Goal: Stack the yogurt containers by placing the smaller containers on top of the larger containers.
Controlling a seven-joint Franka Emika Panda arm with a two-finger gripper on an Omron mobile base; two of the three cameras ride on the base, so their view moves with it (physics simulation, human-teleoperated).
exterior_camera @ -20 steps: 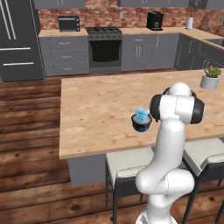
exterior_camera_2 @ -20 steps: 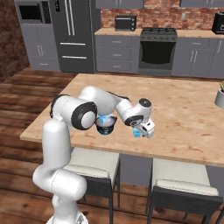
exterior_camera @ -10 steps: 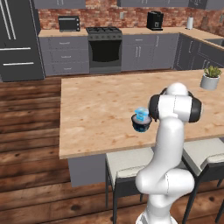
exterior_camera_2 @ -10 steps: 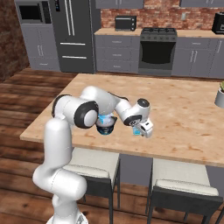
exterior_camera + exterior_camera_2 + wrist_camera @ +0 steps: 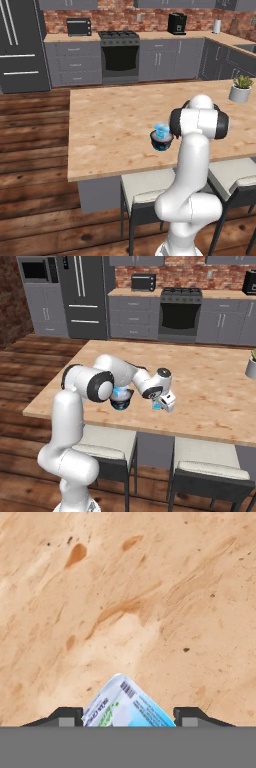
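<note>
in the left base view, a small light-blue yogurt cup [image 5: 161,131] sits on top of a dark tub [image 5: 161,143] near the front edge of the wooden counter [image 5: 115,125], just left of the arm.

in the right base view, the end effector [image 5: 161,404] hangs over the counter right of the tub, gripping a second small cup [image 5: 158,405].

in the hand view, that cup's barcode label shows between the fingertips [image 5: 69,716]; its print is too blurred to read.
</note>
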